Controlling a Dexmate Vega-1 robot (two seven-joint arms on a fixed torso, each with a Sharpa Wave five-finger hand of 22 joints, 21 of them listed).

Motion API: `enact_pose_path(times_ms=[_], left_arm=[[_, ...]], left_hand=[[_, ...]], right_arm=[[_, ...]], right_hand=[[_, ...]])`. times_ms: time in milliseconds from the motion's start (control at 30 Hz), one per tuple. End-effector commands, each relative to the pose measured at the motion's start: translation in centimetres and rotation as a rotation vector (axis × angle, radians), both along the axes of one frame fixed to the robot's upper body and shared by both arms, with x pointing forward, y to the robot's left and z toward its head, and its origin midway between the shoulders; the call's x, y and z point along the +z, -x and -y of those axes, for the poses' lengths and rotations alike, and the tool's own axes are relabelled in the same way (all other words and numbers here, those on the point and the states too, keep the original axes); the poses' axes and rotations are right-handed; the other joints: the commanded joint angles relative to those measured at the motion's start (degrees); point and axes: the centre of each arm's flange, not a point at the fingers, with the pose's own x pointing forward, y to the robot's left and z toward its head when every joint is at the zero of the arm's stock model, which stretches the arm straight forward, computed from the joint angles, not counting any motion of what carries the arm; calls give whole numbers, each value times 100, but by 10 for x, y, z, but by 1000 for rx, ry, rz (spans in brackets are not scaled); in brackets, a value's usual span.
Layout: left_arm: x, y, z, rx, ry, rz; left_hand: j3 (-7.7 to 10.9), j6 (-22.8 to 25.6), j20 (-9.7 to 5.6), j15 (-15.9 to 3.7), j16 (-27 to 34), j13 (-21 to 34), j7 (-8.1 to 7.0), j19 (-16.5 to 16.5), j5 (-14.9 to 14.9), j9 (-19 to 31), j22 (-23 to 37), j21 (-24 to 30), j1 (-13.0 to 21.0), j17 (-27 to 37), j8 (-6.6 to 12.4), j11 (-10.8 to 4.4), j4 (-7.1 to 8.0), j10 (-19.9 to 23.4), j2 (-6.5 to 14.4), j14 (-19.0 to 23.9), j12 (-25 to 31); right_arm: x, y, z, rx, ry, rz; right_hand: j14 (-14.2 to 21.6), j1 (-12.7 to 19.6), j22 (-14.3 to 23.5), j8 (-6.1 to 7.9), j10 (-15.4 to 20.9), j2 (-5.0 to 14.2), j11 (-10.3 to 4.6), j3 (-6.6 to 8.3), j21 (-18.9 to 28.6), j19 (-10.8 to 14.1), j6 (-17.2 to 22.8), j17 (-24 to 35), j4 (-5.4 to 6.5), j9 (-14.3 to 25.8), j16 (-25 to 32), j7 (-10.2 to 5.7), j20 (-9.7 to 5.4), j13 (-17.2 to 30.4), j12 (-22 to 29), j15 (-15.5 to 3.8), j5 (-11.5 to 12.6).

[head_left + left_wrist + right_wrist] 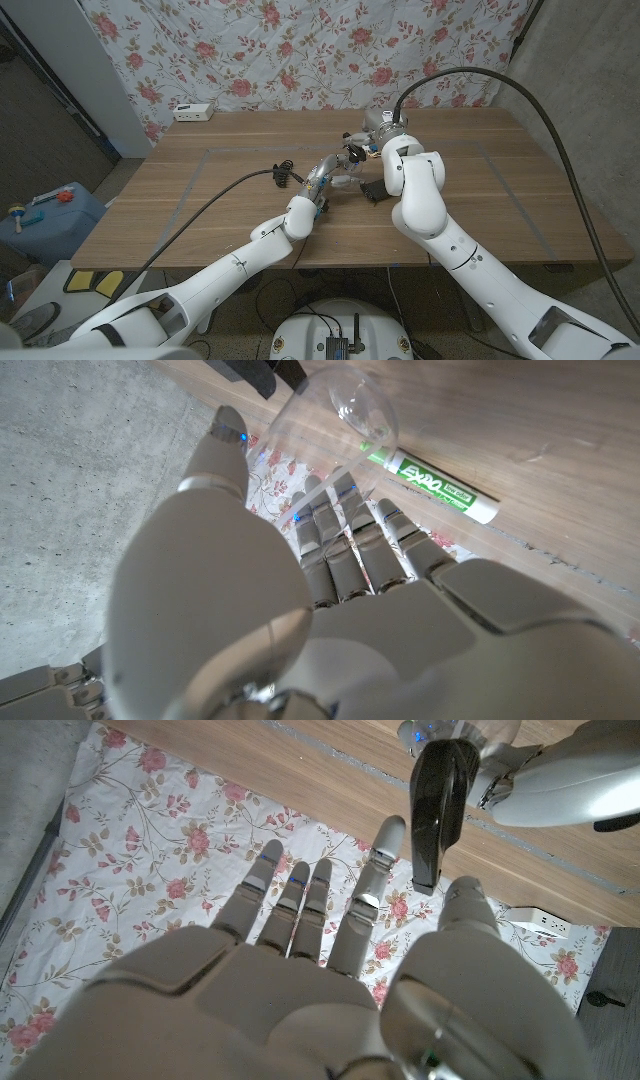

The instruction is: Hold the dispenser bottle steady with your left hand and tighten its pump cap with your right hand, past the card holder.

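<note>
a: left wrist view, what's my left hand point(330, 590) doing with the dispenser bottle point(330, 420)?

b: it's a clear bottle, held tipped above the wooden table point(560, 440), and my fingers point(345, 535) reach up along it with the thumb point(222, 455) on the other side. looks like i'm cupping it, can't swear the grip is tight though. a green expo marker point(440, 488) lies on the wood just beside the bottle.

a: and in the head view?

b: both hands meet around the middle of the table point(200, 190). my left hand point(322, 180) is right at the bottle point(345, 178), and my right hand point(372, 135) is just past it, near the far side. a dark card holder point(372, 190) sits beside my right forearm.

a: right hand gripping the pump cap?

b: right wrist view shows my right hand point(330, 930) with fingers point(300, 900) spread apart, nothing in them. a dark pump piece point(440, 800) sticks out just beyond the fingertips, not touching as far as i can tell.
</note>
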Motion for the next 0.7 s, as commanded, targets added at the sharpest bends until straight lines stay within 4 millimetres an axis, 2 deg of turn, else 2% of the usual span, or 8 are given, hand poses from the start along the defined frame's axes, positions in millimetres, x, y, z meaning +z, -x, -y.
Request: enact_pose_path(times_ms=[33,300,700], left_arm=[[-2,-1,0,-5,6,-6],[-4,-1,0,-6,10,-10],[-4,-1,1,-9,13,-7]], left_hand=[[436,870,-473,-351,40,32,16,-7,28,30,8,5,-225,34,20,6,406,19,883,32,59],[434,868,-472,-349,42,38,26,-2,29,32,8,8,-208,35,18,0,406,15,880,26,61],[431,865,-468,-352,43,49,34,-1,31,35,8,10,-176,40,14,-4,405,16,882,11,67]], right_arm=[[-2,-5,-10,-40,14,31],[-5,-5,-18,-73,48,51],[-8,-8,-23,-99,59,65]], right_hand=[[108,45,16,59,129,26,-10,33,67,116,169,19,-17,3,47,-23,-7,5,38,-13,-30],[226,87,19,130,264,60,-54,51,75,213,431,26,-35,-13,84,1,-29,0,45,-69,-43],[399,265,22,253,487,128,-112,125,86,359,867,30,-107,-35,135,-47,-98,-6,60,-138,-59]])
